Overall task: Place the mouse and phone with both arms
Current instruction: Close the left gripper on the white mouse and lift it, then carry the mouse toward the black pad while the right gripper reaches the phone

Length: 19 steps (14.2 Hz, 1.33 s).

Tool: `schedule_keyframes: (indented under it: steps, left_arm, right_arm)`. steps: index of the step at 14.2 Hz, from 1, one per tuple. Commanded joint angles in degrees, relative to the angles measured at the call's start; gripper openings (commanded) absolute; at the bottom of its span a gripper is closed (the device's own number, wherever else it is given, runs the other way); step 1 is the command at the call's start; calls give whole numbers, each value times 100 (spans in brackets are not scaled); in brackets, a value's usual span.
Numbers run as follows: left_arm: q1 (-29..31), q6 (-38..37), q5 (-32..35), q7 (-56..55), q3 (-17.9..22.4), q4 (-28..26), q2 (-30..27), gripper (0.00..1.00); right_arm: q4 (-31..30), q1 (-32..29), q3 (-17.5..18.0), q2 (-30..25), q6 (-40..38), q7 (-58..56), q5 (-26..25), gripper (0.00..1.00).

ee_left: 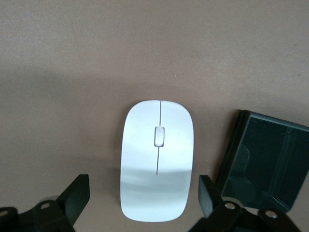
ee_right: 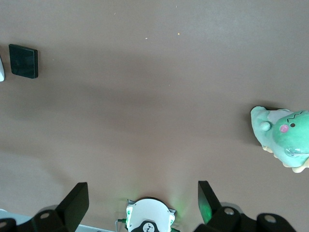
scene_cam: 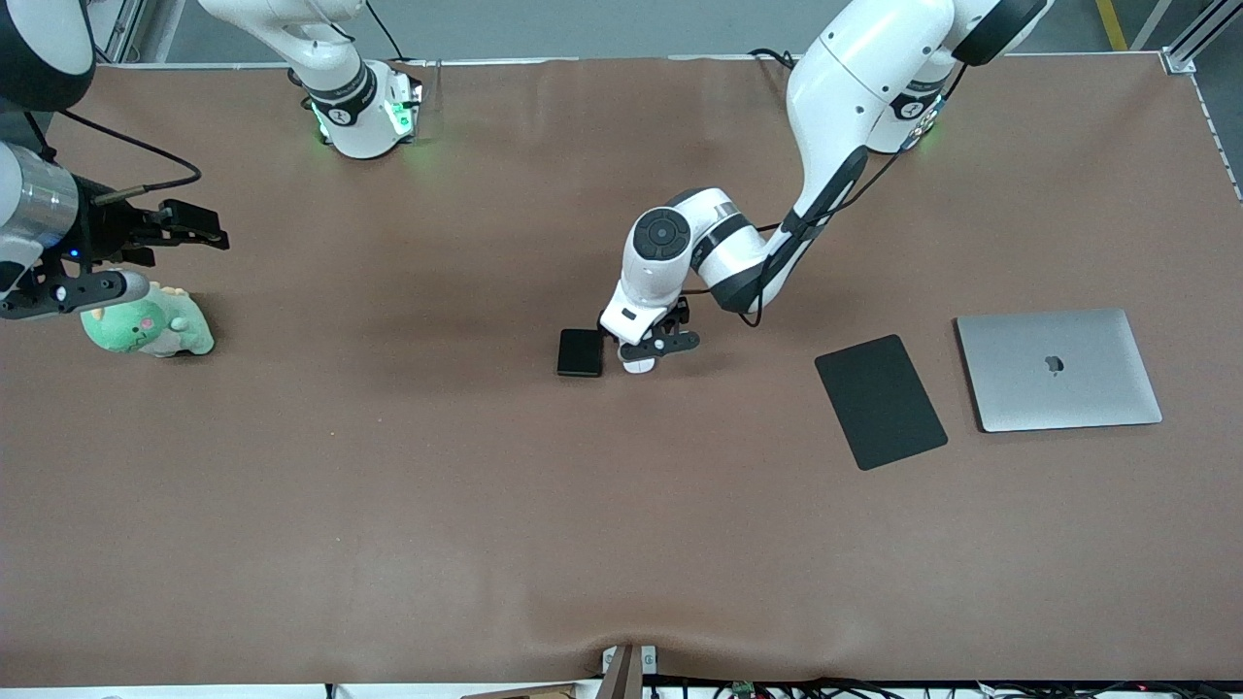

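Observation:
The white mouse (scene_cam: 638,366) lies mid-table beside the black phone (scene_cam: 580,352), which is toward the right arm's end. My left gripper (scene_cam: 649,348) is low over the mouse and open. In the left wrist view its fingers (ee_left: 77,195) stand either side of the mouse (ee_left: 157,159) without touching it, and the phone (ee_left: 263,164) lies close beside. My right gripper (scene_cam: 194,228) is open and empty, up over the right arm's end of the table. Its wrist view (ee_right: 143,200) shows the phone (ee_right: 23,61) small and a sliver of the mouse (ee_right: 1,67).
A green plush dinosaur (scene_cam: 148,325) sits below the right gripper, also in the right wrist view (ee_right: 282,137). A large flat black pad (scene_cam: 880,400) and a closed silver laptop (scene_cam: 1057,369) lie toward the left arm's end.

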Motion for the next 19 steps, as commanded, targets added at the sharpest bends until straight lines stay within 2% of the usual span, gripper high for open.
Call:
schedule_keyframes:
  steps: [1, 3, 10, 12, 13, 15, 16, 17, 19]
  left_arm:
    - [-76, 120, 215, -316, 52, 109, 142, 98]
    - [-85, 129, 206, -316, 52, 126, 160, 96]
    - [-93, 129, 206, -307, 52, 337, 371, 82]
    - [-93, 129, 207, -316, 52, 337, 380, 82]
    - [-85, 129, 215, -307, 52, 337, 389, 76]
    - [-85, 129, 215, -280, 52, 346, 380, 52]
    - [-67, 129, 241, -246, 52, 355, 354, 30]
    - [-6, 112, 416, -237, 52, 355, 293, 0]
    - [56, 50, 645, -237, 51, 346, 187, 0]
  right_arm:
    - [126, -143, 75, 91, -39, -89, 21, 100]
    - [152, -125, 75, 328, -39, -98, 30, 100]
    - [196, 24, 102, 487, 5, -10, 126, 100]
    - [196, 68, 102, 548, 58, -10, 161, 100]
    - [196, 68, 102, 609, 75, -10, 301, 100]
    - [196, 77, 102, 627, 102, 112, 443, 100]
    - [196, 129, 102, 636, 198, 305, 460, 100]
    - [162, 208, 102, 645, 286, 454, 460, 100]
    - [170, 331, 102, 697, 348, 640, 460, 100]
